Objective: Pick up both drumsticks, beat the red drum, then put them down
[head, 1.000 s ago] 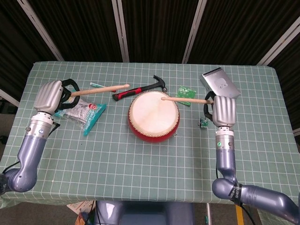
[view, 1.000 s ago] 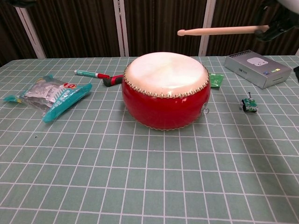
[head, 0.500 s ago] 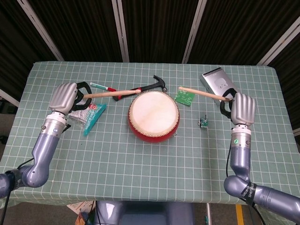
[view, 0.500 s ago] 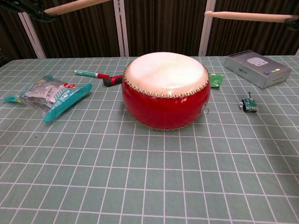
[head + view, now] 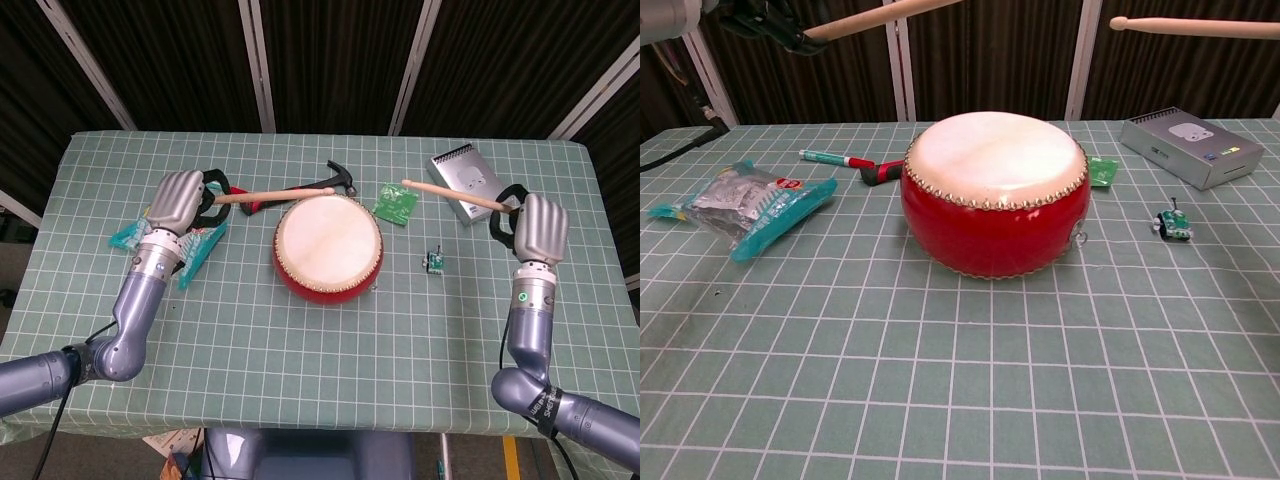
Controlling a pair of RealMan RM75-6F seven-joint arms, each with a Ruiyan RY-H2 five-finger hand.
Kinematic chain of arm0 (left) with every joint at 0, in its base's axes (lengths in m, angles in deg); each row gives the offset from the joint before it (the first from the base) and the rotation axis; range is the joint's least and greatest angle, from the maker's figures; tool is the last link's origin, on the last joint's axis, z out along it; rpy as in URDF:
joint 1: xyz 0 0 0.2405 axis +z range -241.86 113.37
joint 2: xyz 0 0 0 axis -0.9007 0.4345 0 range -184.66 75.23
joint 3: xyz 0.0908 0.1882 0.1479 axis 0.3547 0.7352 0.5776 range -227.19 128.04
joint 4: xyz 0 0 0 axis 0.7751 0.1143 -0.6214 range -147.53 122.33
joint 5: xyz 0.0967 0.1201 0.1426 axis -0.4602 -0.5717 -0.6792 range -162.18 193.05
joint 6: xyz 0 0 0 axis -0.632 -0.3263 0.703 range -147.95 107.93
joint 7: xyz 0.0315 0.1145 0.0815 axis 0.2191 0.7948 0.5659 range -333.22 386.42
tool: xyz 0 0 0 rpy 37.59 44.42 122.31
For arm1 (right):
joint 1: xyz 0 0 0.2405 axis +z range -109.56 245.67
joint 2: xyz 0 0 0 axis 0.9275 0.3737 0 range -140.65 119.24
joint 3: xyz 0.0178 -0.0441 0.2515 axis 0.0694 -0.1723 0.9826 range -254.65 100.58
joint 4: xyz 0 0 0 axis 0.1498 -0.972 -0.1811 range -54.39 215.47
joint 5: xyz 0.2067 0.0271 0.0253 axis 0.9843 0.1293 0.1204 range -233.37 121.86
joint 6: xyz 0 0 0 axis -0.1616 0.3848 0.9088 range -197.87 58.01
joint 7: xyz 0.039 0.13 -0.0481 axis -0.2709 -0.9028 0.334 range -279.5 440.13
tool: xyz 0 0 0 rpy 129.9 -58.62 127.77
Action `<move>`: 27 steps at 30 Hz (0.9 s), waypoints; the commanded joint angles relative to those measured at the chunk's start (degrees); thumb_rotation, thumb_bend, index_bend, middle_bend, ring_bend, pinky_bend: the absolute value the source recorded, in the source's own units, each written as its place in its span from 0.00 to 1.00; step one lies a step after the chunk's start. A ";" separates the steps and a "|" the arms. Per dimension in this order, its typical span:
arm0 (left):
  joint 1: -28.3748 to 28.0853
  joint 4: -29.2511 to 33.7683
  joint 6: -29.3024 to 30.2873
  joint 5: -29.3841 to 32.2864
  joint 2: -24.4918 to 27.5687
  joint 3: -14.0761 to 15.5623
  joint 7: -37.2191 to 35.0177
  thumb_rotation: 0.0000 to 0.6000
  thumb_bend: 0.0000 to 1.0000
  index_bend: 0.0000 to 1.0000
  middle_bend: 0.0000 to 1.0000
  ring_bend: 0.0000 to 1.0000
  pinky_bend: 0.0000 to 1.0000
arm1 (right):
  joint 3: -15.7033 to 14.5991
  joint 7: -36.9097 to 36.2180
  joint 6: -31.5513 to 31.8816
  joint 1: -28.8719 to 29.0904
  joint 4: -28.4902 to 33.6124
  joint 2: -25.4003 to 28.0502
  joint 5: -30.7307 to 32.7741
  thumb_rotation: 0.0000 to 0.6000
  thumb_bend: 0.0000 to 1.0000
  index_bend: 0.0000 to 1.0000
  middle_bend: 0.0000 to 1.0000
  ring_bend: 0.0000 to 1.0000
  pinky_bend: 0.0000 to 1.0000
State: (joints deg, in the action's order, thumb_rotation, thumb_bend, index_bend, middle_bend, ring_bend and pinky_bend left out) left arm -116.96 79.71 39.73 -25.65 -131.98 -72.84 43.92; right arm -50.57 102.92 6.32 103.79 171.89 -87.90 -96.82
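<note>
Green checked cloth covers the table (image 5: 300, 340) before dark slatted panels. At its middle sits the round red drum with a pale skin (image 5: 328, 245). My left hand (image 5: 180, 199) grips one pale wooden drumstick (image 5: 278, 192), tip above the drum's back edge; my right hand (image 5: 540, 226) grips the other wooden drumstick (image 5: 455, 196), raised clear. Behind lie a black-headed hammer (image 5: 335, 178) and a grey box (image 5: 464, 179).

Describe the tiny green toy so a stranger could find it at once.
Start at the red drum in the table's middle and look just past its side toward the right robot hand. The tiny green toy stands alone there, far smaller than the grey box behind it.
</note>
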 commanded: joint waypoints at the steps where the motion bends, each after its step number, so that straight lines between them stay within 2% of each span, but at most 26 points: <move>1: -1.65 -1.29 -1.17 0.26 -0.89 0.25 1.80 1.00 0.51 0.77 1.00 1.00 1.00 | 0.00 -0.42 -0.26 -0.27 -0.61 0.16 0.00 1.00 0.61 0.94 1.00 1.00 0.99; 4: -4.33 -3.34 -3.42 1.90 -1.30 1.35 6.37 1.00 0.51 0.77 1.00 1.00 1.00 | -0.05 -0.82 -0.43 -0.50 -1.25 0.29 -0.13 1.00 0.61 0.94 1.00 1.00 1.00; 8: -8.82 -7.63 -6.06 7.08 -3.65 2.44 12.92 1.00 0.51 0.77 1.00 1.00 1.00 | -0.03 -1.00 -0.59 -0.70 -1.76 0.33 0.11 1.00 0.61 0.94 1.00 1.00 0.99; 10: -11.17 -9.93 -7.76 9.99 -4.77 5.01 18.58 1.00 0.51 0.78 1.00 1.00 1.00 | -0.10 -0.92 -0.60 -0.82 -1.74 0.41 0.17 1.00 0.61 0.94 1.00 1.00 0.99; 11: -12.72 -10.88 -8.98 12.95 -4.95 7.07 23.11 1.00 0.51 0.78 1.00 1.00 1.00 | -0.18 -0.82 -0.51 -0.89 -1.73 0.46 0.10 1.00 0.61 0.94 1.00 1.00 0.99; 14: -18.68 -10.26 -10.09 27.71 -3.52 12.81 38.94 1.00 0.51 0.78 1.00 1.00 1.00 | -0.30 -0.65 -0.33 -1.04 -1.60 0.66 -0.14 1.00 0.61 0.94 1.00 1.00 0.99; 16: -21.63 -9.10 -8.56 35.05 -2.94 14.07 44.78 1.00 0.51 0.78 1.00 1.00 1.00 | -0.31 -0.70 -0.38 -1.19 -1.40 0.80 -0.07 1.00 0.61 0.94 1.00 1.00 0.99; 18: -24.19 -8.00 -6.54 41.92 -2.19 13.70 48.45 1.00 0.51 0.78 1.00 1.00 1.00 | -0.24 -0.76 -0.38 -1.37 -1.16 1.04 0.09 1.00 0.61 0.94 1.00 1.00 1.00; 20: -24.91 -7.34 -5.67 44.04 -1.61 12.56 48.41 1.00 0.51 0.78 1.00 1.00 1.00 | -0.28 -0.69 -0.33 -1.52 -1.02 1.20 0.12 1.00 0.61 0.94 1.00 1.00 0.99; 22: -23.59 -6.34 -5.53 41.99 -0.74 9.27 42.76 1.00 0.51 0.78 1.00 1.00 1.00 | -0.41 -0.68 -0.17 -1.73 -0.75 1.35 -0.03 1.00 0.61 0.94 1.00 1.00 1.00; 25: -19.27 -4.41 -4.19 31.59 0.14 4.69 30.49 1.00 0.51 0.78 1.00 1.00 1.00 | -0.71 -0.66 0.13 -2.02 -0.29 1.43 -0.38 1.00 0.61 0.94 1.00 1.00 1.00; 27: -16.40 -3.20 -2.09 23.84 0.49 3.21 23.82 1.00 0.51 0.78 1.00 1.00 1.00 | -0.81 -0.71 0.43 -2.15 0.08 1.41 -0.69 1.00 0.61 0.94 1.00 1.00 0.99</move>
State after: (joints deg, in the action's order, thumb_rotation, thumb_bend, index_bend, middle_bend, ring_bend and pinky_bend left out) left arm -137.28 73.05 33.97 18.00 -133.51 -64.47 84.18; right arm -51.33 102.23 6.68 101.69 171.91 -86.48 -97.45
